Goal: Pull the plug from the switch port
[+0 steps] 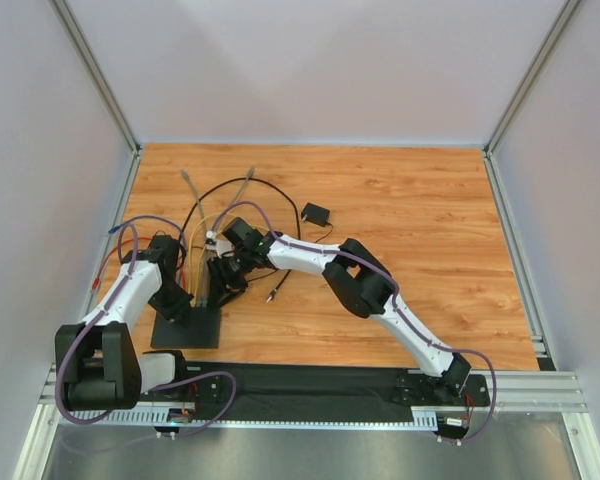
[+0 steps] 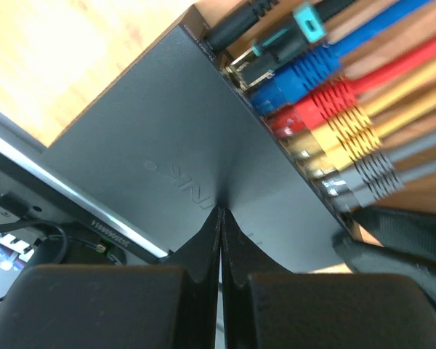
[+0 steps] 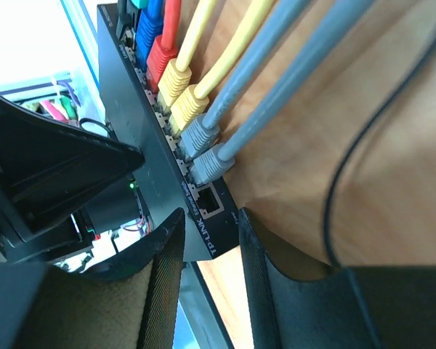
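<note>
Closed left gripper [image 2: 219, 212] pins the flat matte black switch box [image 2: 152, 145]; right gripper [image 3: 209, 225], parted, straddles its corner. If the pinning is loose, the box could drag.

The switch port [image 1: 188, 330] lies at 7 o'clock on the wooden table [image 1: 430, 230], the left gripper [image 1: 180, 298] over its far end, the right gripper [image 1: 223, 272] just beside at 3 o'clock, cables [image 1: 190, 195] leading toward 12 o'clock, and an adapter block [image 1: 315, 213] apart at 1 o'clock.
</note>
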You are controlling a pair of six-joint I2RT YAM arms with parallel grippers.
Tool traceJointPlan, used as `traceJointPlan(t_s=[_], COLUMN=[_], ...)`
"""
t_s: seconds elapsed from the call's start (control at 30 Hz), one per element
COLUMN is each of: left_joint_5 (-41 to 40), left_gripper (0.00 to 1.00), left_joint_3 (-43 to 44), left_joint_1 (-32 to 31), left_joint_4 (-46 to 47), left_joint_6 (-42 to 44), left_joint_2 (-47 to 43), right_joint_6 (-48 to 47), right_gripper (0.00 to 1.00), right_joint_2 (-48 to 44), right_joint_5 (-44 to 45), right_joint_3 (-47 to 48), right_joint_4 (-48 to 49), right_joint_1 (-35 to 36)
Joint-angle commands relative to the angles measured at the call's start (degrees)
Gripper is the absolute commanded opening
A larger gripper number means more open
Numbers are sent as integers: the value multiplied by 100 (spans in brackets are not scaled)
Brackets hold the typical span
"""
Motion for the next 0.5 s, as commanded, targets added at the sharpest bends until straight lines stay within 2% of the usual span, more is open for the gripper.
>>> traceJointPlan(t_s=[0.0, 0.23, 0.27, 0.47], left_joint_5=[56, 100, 117, 363], left_gripper=[0, 0, 0, 0], left_joint_3=[-204, -204, -230, -353], left_joint_1=[107, 125, 116, 143], left_joint_4=[93, 119, 137, 242], left_joint_6=[-74, -29, -55, -108], left_joint_2=[-124, -10, 42, 157], right_joint_6=[66, 1674, 1806, 2150], right_gripper=[38, 39, 39, 37], right_joint_2=[-275, -267, -249, -74], right_joint_5=[110, 76, 40, 128], right_joint_3=[-241, -531, -601, -804], right_joint_4=[72, 1091, 1380, 1681], right_joint_1=[125, -77, -77, -68])
